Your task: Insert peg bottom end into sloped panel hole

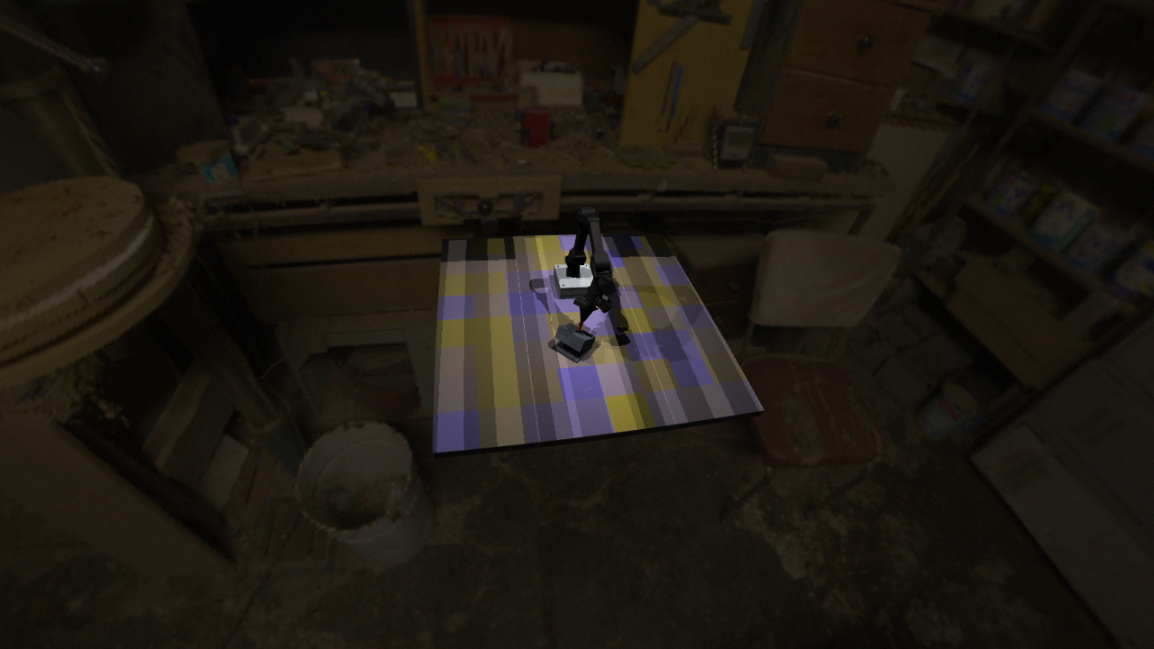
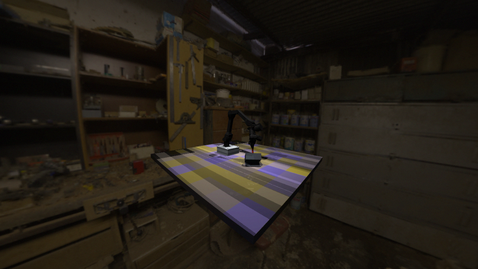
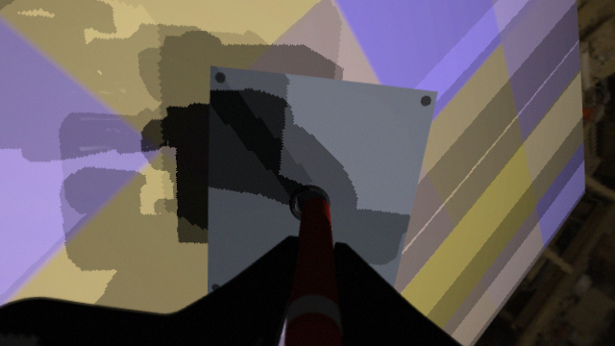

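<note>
The gripper (image 1: 583, 319) (image 2: 252, 148) (image 3: 315, 250) is pinching the red peg (image 1: 579, 326) (image 2: 253, 152) (image 3: 315, 269) between its two black fingers, which stand close together on both sides of it. The peg has round sides and one grey band (image 3: 314, 305) around it. Its lower end is at the hole (image 3: 293, 204) in the face of the sloped panel (image 1: 574, 337) (image 2: 253, 156) (image 3: 380, 144), and in the wrist view it covers the lower right part of the dark ring around this hole. I cannot tell if the end is already inside the hole or only in front of it. The panel is grey and has dark round spots (image 3: 220, 77) near its visible corners. Shadows fall across the panel's face.

From above the panel, the black arm (image 1: 599, 251) (image 2: 229, 125) goes back to its white base (image 1: 563, 285) (image 2: 228, 151), which stands near the panel, on the side that its sloped face looks to. Under the panel is the table (image 1: 499, 387) (image 2: 233, 190) (image 3: 480, 144), with yellow, purple and greyish patches. Well apart from the panel, beyond the table's edge, a whitish bucket (image 1: 299, 488) stands on the floor.
</note>
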Robot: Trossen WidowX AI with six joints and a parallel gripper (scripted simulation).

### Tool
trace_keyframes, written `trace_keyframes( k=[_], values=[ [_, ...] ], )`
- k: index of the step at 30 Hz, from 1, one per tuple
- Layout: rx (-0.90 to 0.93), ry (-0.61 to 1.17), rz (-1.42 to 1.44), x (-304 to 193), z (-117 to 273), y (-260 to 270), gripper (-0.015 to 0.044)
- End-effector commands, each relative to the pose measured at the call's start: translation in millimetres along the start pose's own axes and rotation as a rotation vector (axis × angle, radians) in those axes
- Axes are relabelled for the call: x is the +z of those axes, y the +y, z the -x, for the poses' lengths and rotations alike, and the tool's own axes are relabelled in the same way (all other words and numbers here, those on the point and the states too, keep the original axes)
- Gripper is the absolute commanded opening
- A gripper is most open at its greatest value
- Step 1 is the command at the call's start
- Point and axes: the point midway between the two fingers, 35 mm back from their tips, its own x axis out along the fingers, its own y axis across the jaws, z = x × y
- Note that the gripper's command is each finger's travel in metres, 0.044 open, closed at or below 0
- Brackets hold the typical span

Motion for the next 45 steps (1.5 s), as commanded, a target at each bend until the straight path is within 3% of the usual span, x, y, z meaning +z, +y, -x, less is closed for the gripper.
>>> trace_keyframes(
  k=[1, 45],
  values=[
    [-0.001, -0.001, -0.001, 0.3, 0.5, -0.5, 0.0],
    [-0.001, -0.001, -0.001, -2.5, -7.4, 4.2, 0.0]
  ],
)
